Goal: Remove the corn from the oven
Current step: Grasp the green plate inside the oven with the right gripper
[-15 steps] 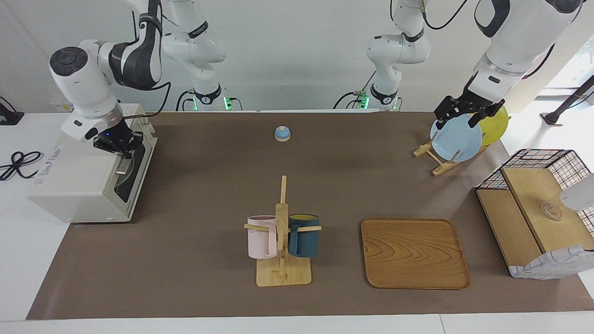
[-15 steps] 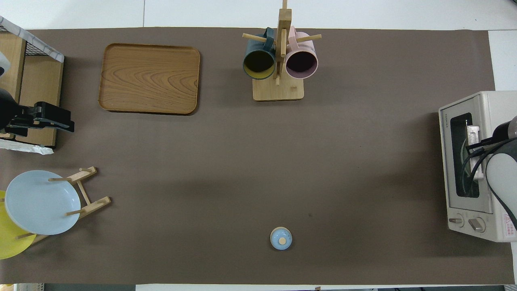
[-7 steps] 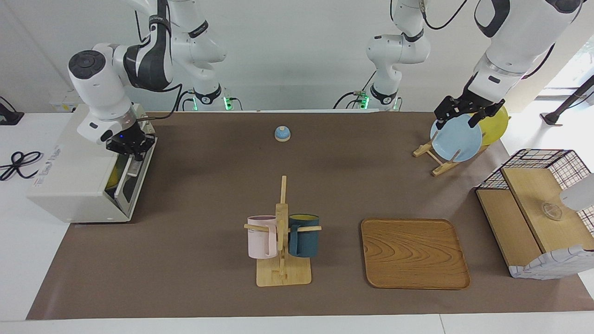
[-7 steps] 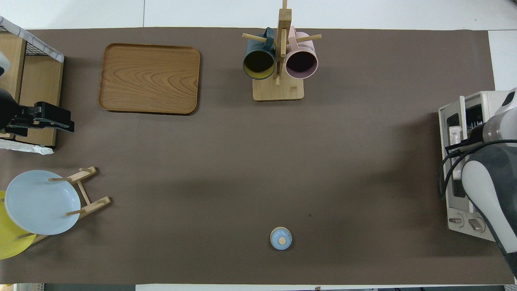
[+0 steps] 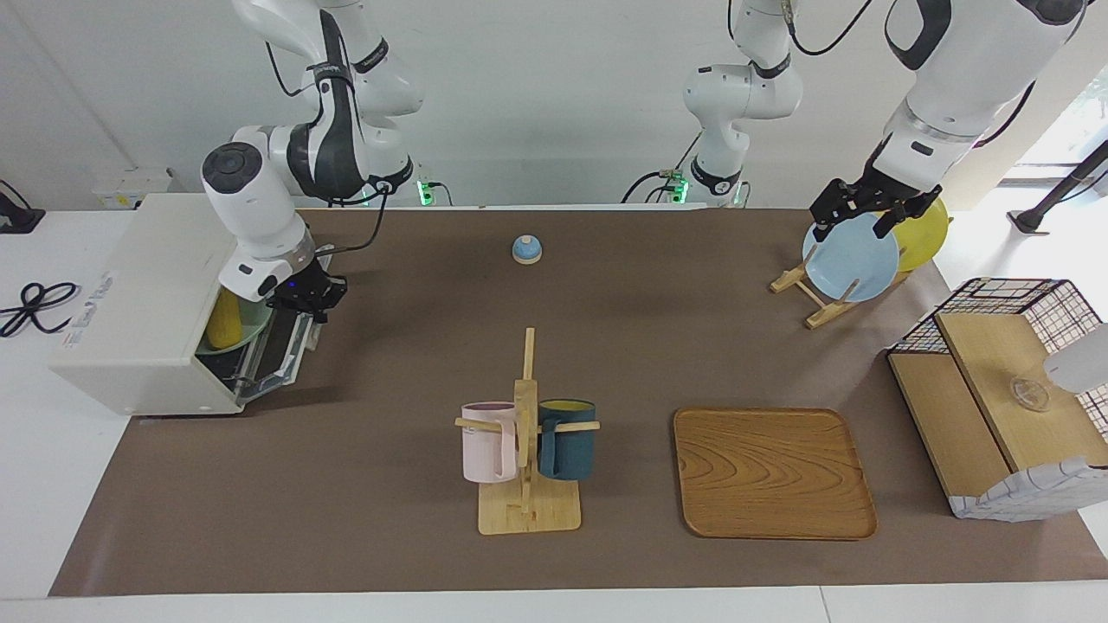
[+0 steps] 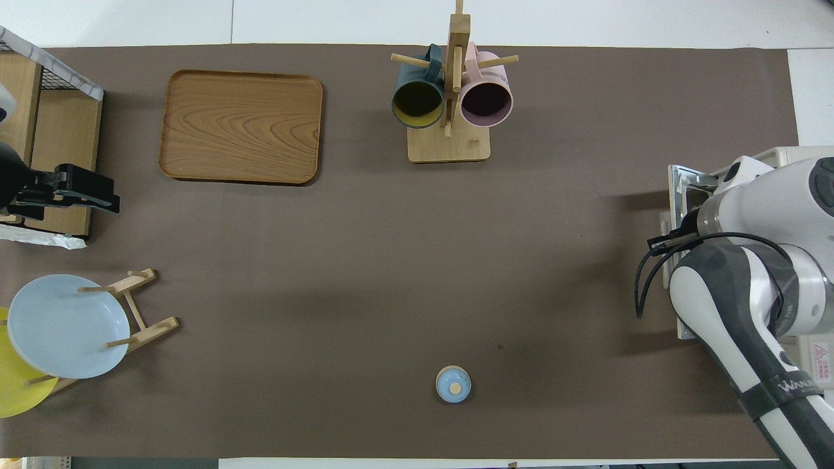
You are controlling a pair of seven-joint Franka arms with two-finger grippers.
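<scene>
— At the toaster oven [image 5: 138, 303], what is the right gripper [image 5: 303, 298] doing?
— Gripping the lowered door's top edge; the corn [image 5: 227, 318] is lying inside on a green plate [image 5: 247, 333].
— And the left gripper [image 5: 874, 208]?
— Waiting high above the table; its fingers are spread.
</scene>
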